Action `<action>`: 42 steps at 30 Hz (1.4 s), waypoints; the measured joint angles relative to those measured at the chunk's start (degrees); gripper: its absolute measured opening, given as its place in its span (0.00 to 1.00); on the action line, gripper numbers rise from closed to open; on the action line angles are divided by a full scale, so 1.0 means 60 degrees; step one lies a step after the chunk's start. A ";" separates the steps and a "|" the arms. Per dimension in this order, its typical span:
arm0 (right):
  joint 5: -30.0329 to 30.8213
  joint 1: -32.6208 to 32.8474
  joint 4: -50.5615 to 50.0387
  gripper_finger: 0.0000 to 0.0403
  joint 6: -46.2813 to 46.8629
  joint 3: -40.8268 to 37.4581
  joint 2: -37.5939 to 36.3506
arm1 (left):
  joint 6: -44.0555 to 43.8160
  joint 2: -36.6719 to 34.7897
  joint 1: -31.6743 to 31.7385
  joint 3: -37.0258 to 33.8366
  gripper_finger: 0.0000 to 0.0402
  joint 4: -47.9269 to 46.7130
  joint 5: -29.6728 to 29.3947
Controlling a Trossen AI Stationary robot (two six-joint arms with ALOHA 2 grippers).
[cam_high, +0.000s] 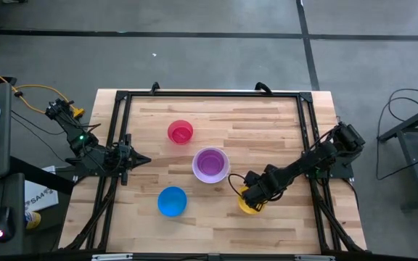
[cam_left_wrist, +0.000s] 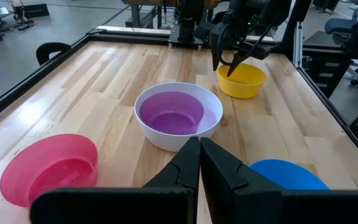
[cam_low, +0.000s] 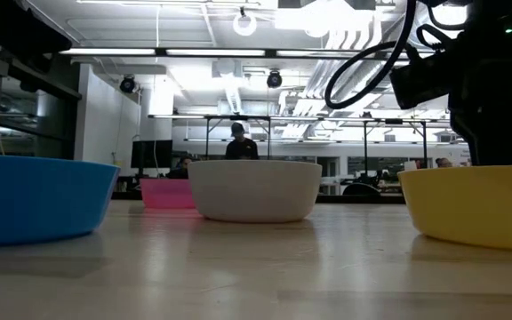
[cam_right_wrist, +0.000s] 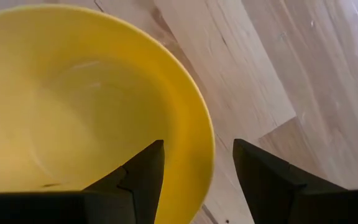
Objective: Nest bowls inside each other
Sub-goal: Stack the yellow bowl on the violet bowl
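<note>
My right gripper [cam_right_wrist: 199, 168] points down, open, over the near-right part of the table. One finger stands inside the yellow bowl [cam_right_wrist: 73, 106] and one outside, with the rim [cam_right_wrist: 207, 155] between them and a gap on each side. At the table's middle a purple bowl [cam_left_wrist: 171, 112] sits nested in the white bowl [cam_left_wrist: 166, 140]. The pink bowl [cam_high: 181, 132] stands farther back and the blue bowl [cam_high: 172, 201] nearer the front, each on its base. My left gripper [cam_high: 145, 159] waits shut at the left side, holding nothing.
A black frame [cam_high: 209, 94] runs along the table's far edge and both sides, where the arms' bases stand. Bare wood lies between the bowls and along the front edge. In the low view a person [cam_low: 238, 142] shows far off in the room behind.
</note>
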 joint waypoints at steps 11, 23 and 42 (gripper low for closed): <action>-0.0002 -0.0189 0.0204 0.26 -0.0187 0.0000 0.0000 | 0.0000 0.0000 0.0000 0.0000 0.03 -0.0004 0.0000; -0.0004 -0.0195 0.0355 0.06 -0.0256 0.0000 -0.0012 | 0.0000 -0.0001 0.0000 0.0000 0.03 -0.0029 -0.0001; -0.0116 -0.0199 0.0832 0.01 -0.0503 0.0011 -0.0026 | 0.0000 -0.0004 0.0000 0.0000 0.03 -0.0029 0.0000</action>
